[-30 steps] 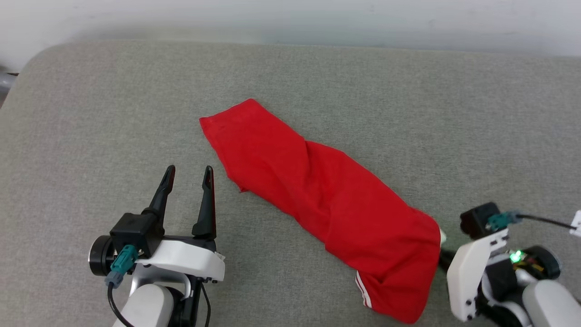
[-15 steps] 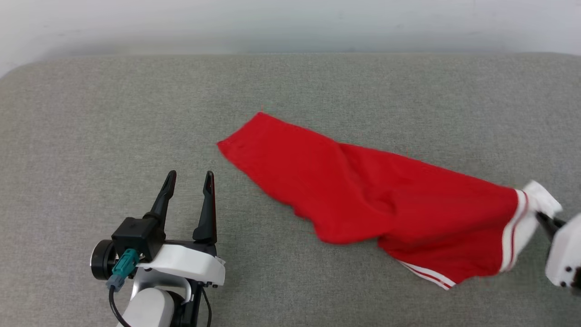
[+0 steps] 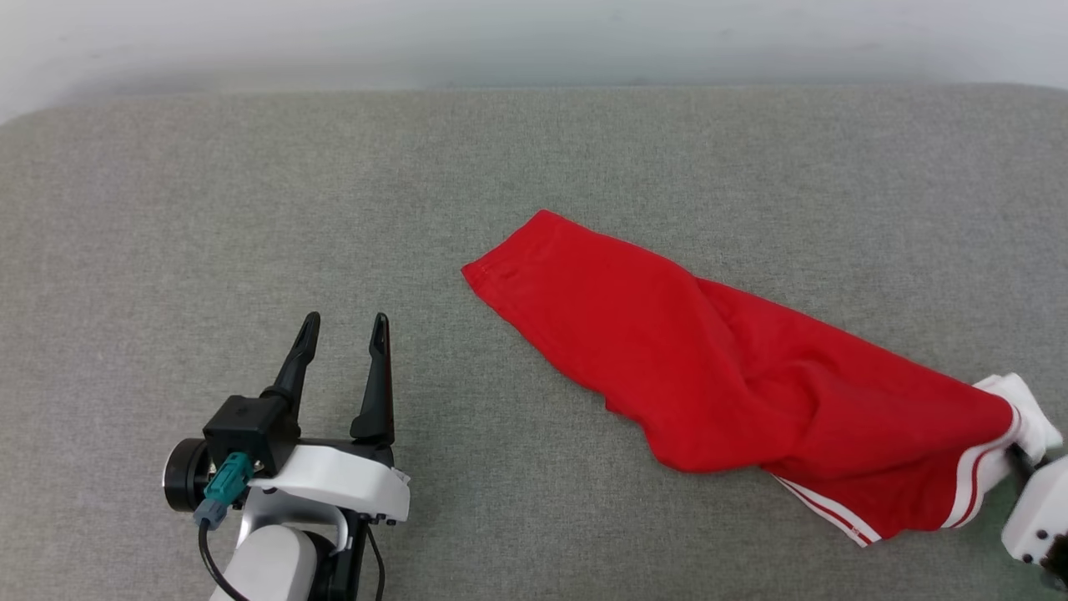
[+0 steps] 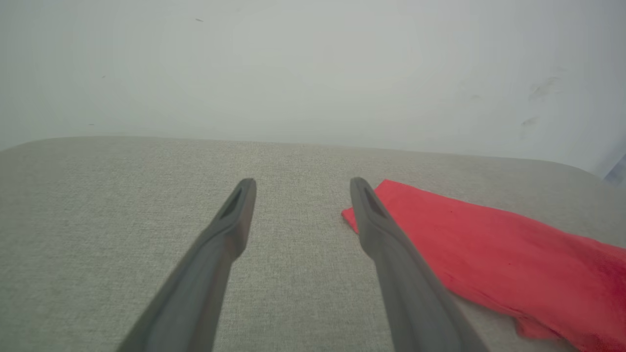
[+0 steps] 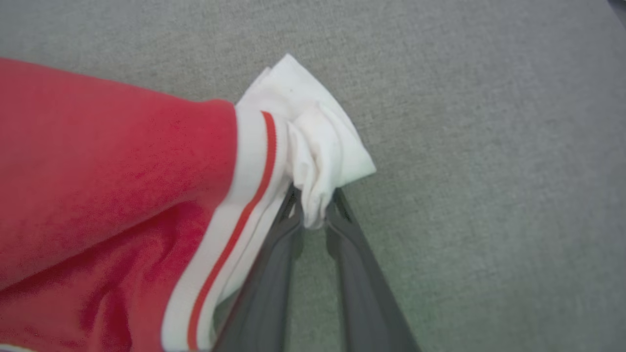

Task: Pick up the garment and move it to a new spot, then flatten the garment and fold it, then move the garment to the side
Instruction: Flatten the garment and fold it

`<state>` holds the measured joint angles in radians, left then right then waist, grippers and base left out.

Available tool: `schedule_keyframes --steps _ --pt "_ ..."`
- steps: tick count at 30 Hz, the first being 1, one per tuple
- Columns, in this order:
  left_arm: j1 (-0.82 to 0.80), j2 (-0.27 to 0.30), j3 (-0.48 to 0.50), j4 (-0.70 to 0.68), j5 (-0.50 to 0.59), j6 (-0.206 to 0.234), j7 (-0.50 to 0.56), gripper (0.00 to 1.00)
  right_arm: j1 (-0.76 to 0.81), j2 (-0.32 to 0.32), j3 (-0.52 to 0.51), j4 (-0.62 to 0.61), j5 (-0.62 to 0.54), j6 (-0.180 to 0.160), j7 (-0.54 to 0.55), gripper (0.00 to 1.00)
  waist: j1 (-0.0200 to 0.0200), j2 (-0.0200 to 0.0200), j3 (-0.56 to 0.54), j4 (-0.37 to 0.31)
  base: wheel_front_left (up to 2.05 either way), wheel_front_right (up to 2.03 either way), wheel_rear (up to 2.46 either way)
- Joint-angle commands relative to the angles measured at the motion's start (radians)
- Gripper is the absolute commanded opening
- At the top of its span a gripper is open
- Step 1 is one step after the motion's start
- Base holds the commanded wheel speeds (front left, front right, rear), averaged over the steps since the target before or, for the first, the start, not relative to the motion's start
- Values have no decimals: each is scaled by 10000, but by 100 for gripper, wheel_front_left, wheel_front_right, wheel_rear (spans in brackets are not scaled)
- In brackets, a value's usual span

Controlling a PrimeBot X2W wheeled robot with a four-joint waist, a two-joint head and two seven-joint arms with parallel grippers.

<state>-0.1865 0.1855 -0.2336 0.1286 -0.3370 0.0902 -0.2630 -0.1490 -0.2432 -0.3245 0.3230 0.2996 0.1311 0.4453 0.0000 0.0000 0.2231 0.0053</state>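
Observation:
The garment is a red T-shirt with white striped trim, lying stretched in a long bunched band across the grey cushion. Its white sleeve end is at the right, its red hem at the centre. My right gripper is at the lower right edge; in the right wrist view its fingers pinch the white sleeve, jaws almost together. My left gripper stands open at the lower left, well clear of the cloth. The left wrist view has the garment lying just right of that gripper.
The padded grey surface ends at a pale wall along the back. Its left corner is rounded. Bare cushion lies left of and behind the garment.
The head camera has shifted. My right gripper has pulled the sleeve end out to the right, and the garment has turned, stretched and slid rightward. The left gripper has stayed put.

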Motion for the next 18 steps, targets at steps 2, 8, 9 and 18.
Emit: schedule_keyframes --steps 2,8,9,18 --pt "56 -9 24 54 53 -21 -25 100 -249 128 128 -115 -272 -7 -663 100 0 0 -129 14 0 0 0" --pt "227 11 18 177 -3 -61 -25 100 -365 584 220 -718 -885 -7 -2532 100 0 0 -531 64 0 0 0" --pt "277 21 16 181 -14 -59 -25 100 -327 702 272 -842 -981 -7 -2731 100 0 0 -597 71 0 0 0" --pt "632 46 -7 215 -149 39 24 100 399 1385 1186 -2148 -1440 -8 -3206 100 0 0 -1112 70 0 0 0"
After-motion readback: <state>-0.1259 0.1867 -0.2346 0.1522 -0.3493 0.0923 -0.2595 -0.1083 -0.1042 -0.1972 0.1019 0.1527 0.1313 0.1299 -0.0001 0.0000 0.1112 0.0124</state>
